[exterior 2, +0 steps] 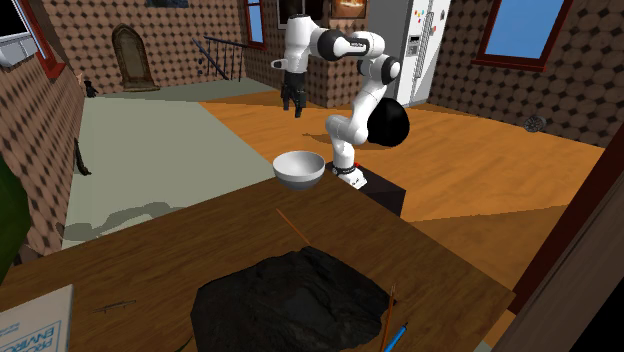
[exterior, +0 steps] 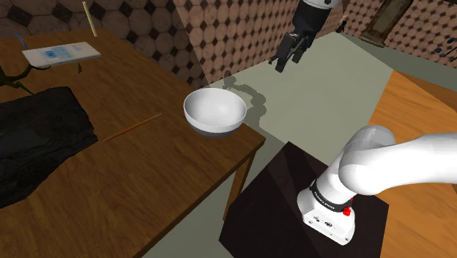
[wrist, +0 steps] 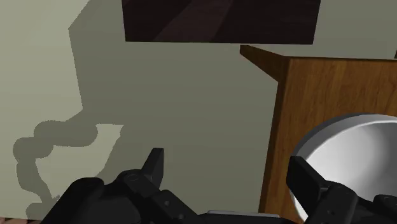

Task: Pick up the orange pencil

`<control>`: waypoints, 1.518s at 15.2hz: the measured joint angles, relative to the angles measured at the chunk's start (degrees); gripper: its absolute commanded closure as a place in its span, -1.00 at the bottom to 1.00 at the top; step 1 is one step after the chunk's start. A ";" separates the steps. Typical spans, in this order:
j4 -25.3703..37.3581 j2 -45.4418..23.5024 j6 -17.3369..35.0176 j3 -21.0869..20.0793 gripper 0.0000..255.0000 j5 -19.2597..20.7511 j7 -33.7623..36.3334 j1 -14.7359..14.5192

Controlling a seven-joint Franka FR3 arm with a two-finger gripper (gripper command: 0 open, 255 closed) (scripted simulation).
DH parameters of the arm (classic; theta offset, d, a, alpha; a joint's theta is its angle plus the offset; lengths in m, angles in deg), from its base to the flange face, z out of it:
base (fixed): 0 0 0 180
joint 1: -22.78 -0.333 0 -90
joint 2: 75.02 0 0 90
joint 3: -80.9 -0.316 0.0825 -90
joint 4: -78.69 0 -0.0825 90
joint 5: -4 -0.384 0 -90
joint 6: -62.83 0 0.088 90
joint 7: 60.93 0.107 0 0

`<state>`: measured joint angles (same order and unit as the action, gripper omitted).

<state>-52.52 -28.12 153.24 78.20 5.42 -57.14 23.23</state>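
Observation:
The orange pencil (exterior: 132, 127) is a thin stick lying flat on the wooden table (exterior: 168, 190), between a white bowl (exterior: 214, 110) and a black cloth (exterior: 36, 139). In the second exterior view the pencil (exterior 2: 293, 227) lies just behind the cloth (exterior 2: 290, 305). My gripper (exterior: 287, 60) hangs high over the grey floor, beyond the table's corner and well away from the pencil. It points down in the second exterior view (exterior 2: 293, 102). In the wrist view the gripper (wrist: 229, 175) is open with nothing between its fingers, and the bowl (wrist: 350, 153) sits beside one fingertip (wrist: 305, 181).
A white book (exterior: 60, 53) and a thin upright stick (exterior: 89, 18) stand at the table's far side. A blue pencil (exterior 2: 395, 338) and a brown one (exterior 2: 390, 305) lie by the cloth. The dark stand (exterior: 293, 190) sits close to the table's corner.

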 measured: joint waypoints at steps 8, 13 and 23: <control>-4.62 1.54 4.32 -9.38 -1.00 -7.42 18.43 1.86; -5.55 0.03 8.71 -18.12 -1.00 -13.51 34.32 3.70; 1.07 -12.30 20.08 -37.12 -1.00 -19.31 65.47 12.95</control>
<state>-51.45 -40.42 173.32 41.08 -13.89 8.33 36.18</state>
